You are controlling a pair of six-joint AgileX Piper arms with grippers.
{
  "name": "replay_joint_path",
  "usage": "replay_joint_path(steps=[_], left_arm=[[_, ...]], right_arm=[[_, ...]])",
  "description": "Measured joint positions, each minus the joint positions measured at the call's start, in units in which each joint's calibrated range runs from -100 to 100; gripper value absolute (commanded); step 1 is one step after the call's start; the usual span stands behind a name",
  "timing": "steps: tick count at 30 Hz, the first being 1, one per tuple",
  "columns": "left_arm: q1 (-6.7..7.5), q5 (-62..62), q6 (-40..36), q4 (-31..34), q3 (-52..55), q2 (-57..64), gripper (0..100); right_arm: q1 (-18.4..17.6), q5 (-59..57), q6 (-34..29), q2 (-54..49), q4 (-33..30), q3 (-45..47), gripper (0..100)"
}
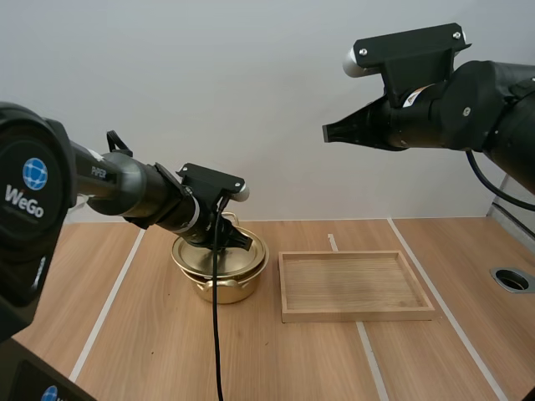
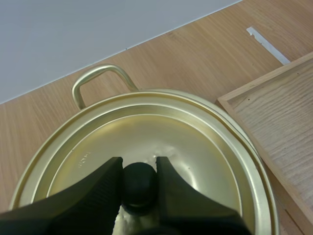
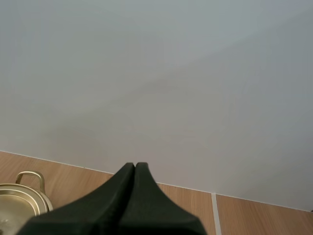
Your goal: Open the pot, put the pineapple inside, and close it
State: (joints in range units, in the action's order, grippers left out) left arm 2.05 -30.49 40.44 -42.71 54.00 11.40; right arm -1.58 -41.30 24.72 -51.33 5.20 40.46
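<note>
Left wrist view has the left gripper (image 2: 139,169) with its jaws clamped on the black knob (image 2: 140,188) at the centre of the lid (image 2: 195,142), which is askew over the golden pot (image 1: 219,288). A loop handle (image 2: 98,78) lies beyond the fingertips, and the wooden tray (image 2: 288,112) lies off to one side of them. The lid looks like thin metal: probably light and stiff but slick, so the small knob is the one sound hold, lifted straight. The right gripper (image 1: 328,132) hangs high with its jaws pressed together, well apart from the pot.
</note>
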Motion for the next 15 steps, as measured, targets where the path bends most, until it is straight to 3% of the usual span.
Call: replay_joint_path(steps=[15], left_arm=[[0.0,0.3,6.0,-6.8,0.0,-3.1,0]], right_arm=[[0.0,0.0,0.0,0.0,0.0,0.0,0]])
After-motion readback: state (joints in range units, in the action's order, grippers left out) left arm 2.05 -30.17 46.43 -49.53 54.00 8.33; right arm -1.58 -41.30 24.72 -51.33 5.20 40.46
